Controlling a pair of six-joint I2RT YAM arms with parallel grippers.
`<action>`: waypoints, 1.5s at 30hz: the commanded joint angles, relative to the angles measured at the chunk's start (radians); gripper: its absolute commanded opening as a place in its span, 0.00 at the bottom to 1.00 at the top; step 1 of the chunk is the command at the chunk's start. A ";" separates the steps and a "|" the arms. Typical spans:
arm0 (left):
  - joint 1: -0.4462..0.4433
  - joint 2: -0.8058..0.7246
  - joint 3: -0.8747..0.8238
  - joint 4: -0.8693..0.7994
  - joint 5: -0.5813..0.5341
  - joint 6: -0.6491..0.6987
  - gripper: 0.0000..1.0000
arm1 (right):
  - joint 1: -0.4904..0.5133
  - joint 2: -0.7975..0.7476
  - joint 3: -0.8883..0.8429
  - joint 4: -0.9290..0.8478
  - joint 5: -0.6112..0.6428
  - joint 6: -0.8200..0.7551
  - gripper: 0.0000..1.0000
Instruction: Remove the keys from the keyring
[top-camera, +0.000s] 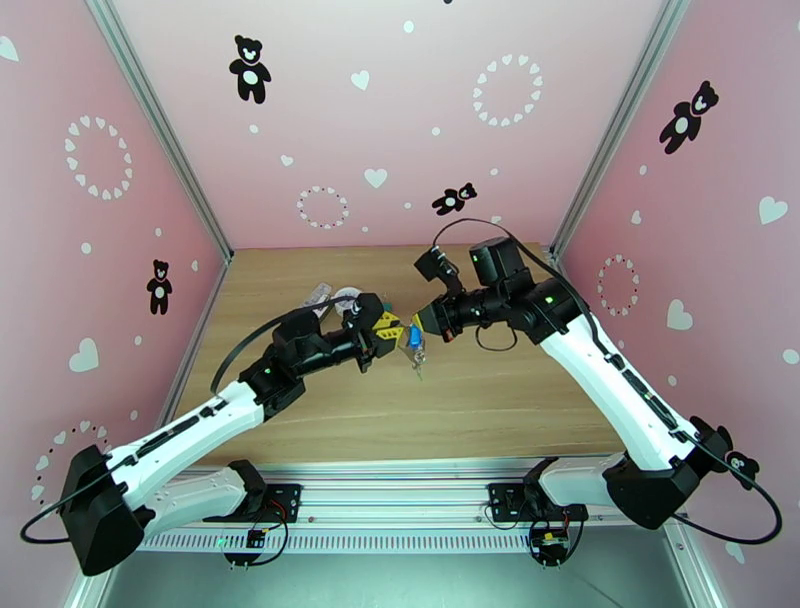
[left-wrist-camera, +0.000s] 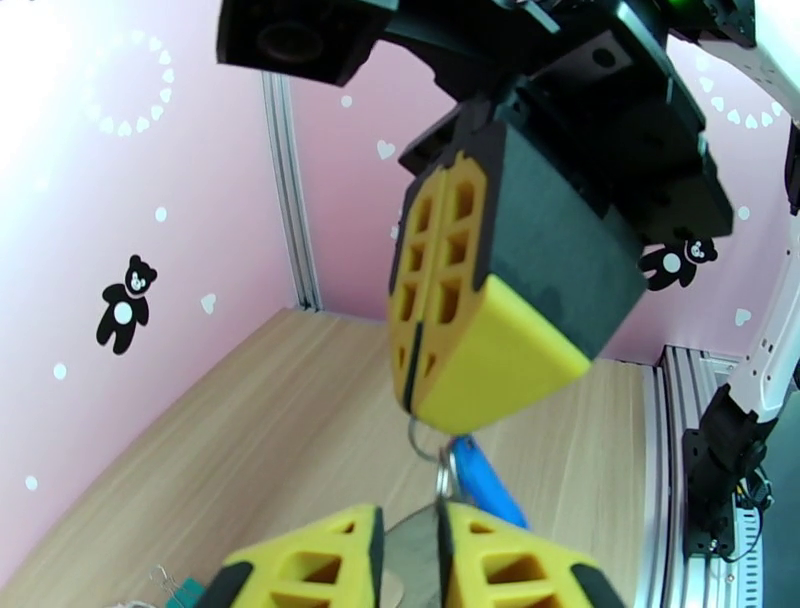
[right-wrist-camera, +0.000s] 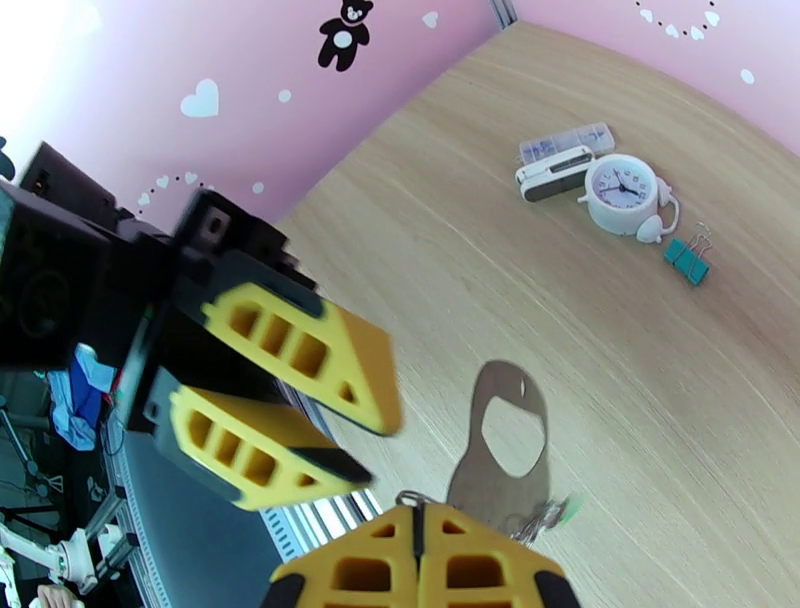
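My right gripper (top-camera: 420, 322) is shut above the table's middle, and the keyring (top-camera: 418, 362) dangles from its tips. In the left wrist view a small metal ring (left-wrist-camera: 425, 445) comes out of those shut yellow fingers (left-wrist-camera: 470, 350), with the blue-headed key (left-wrist-camera: 490, 485) just under it. The grey strap loop (right-wrist-camera: 510, 440) hangs below my right gripper (right-wrist-camera: 420, 560), and a blurred bit of green (right-wrist-camera: 570, 510) shows by the chain. My left gripper (top-camera: 392, 330) faces it closely; its fingers (right-wrist-camera: 290, 350) stand slightly parted, with nothing in the gap.
At the back left of the wooden table (right-wrist-camera: 620, 400) lie a round white clock (right-wrist-camera: 622, 195), a teal binder clip (right-wrist-camera: 686, 260), a white case (right-wrist-camera: 550, 170) and a clear box (right-wrist-camera: 565, 142). Pink walls close three sides.
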 joint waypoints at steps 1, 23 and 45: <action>-0.007 -0.063 -0.010 -0.130 0.011 -0.024 0.27 | 0.002 0.000 0.042 -0.058 0.022 -0.144 0.00; -0.065 0.049 -0.028 0.000 -0.045 0.006 0.33 | 0.005 -0.027 -0.061 0.014 -0.026 -0.411 0.00; -0.078 0.156 0.043 0.062 -0.099 0.002 0.38 | 0.005 -0.007 -0.085 0.079 -0.049 -0.315 0.00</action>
